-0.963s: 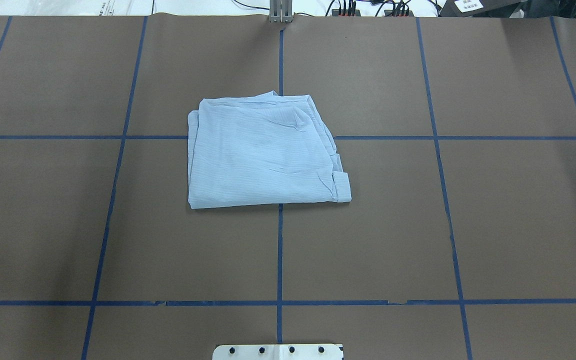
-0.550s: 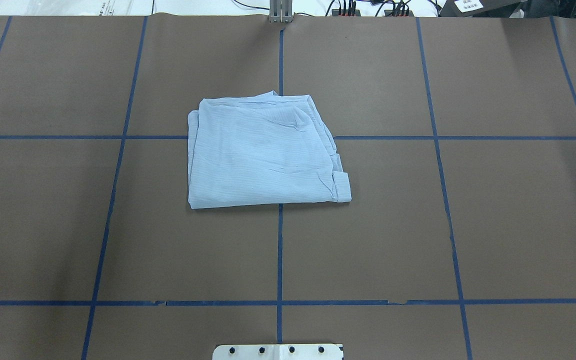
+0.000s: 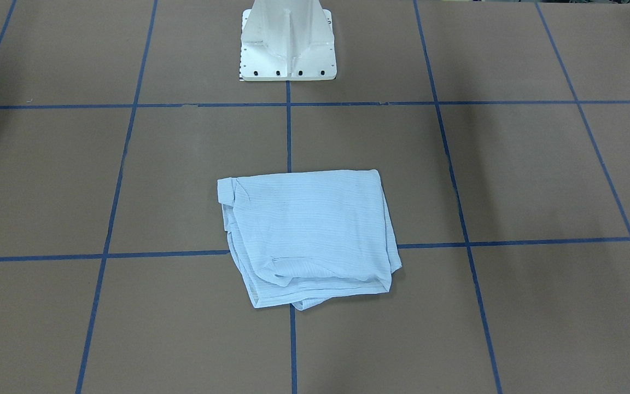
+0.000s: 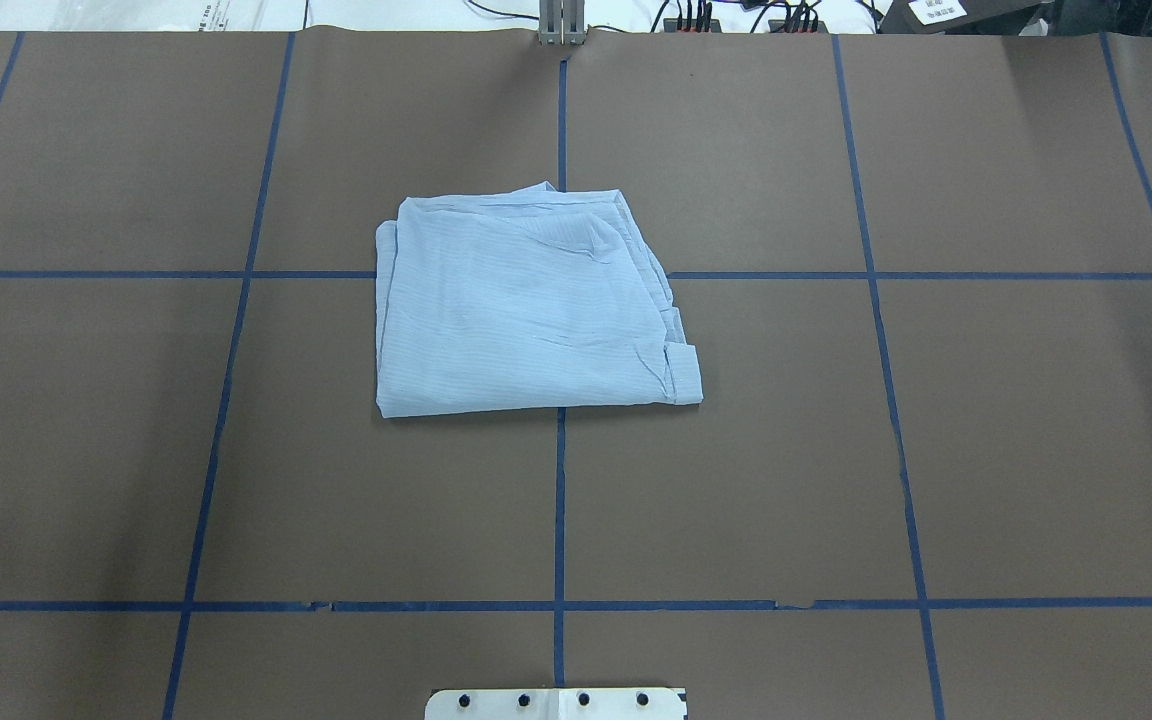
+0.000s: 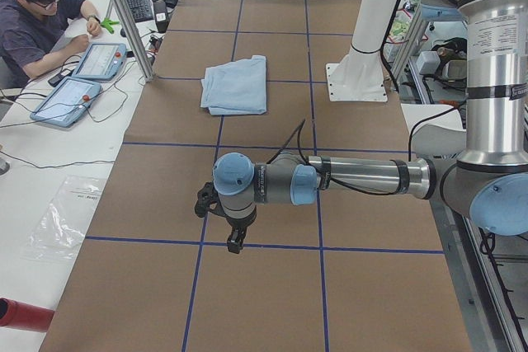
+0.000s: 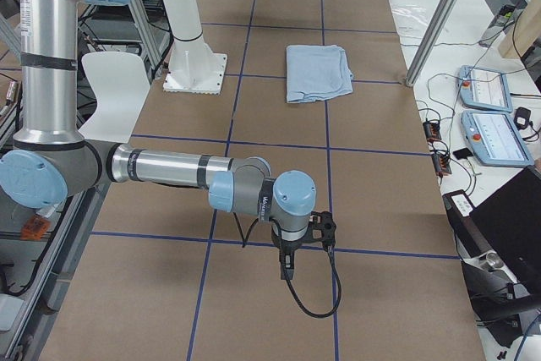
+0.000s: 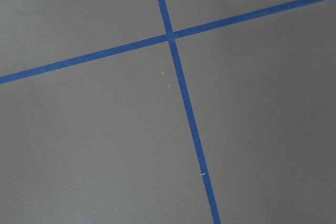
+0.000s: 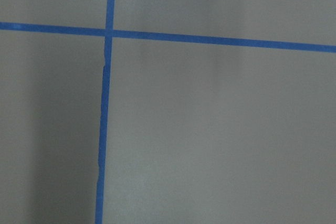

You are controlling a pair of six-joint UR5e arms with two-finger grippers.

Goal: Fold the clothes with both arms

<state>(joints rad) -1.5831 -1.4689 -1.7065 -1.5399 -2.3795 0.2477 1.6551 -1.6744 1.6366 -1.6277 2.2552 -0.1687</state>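
The light blue striped shirt (image 4: 526, 310) lies folded into a rough rectangle at the middle of the brown table, touched by nothing. It also shows in the front view (image 3: 309, 230), the left side view (image 5: 237, 86) and the right side view (image 6: 317, 72). My left gripper (image 5: 235, 241) hangs far from the shirt, near the table's left end. My right gripper (image 6: 287, 272) hangs near the table's right end. Both point down over bare table. I cannot tell whether they are open or shut. Both wrist views show only brown table and blue tape lines.
The white pedestal base (image 3: 287, 60) stands at the robot's side of the table. Blue tape lines (image 4: 559, 500) grid the brown surface. A seated person (image 5: 33, 14) and control tablets (image 5: 82, 80) are beside the far edge. A metal post (image 4: 561, 25) stands at the far edge.
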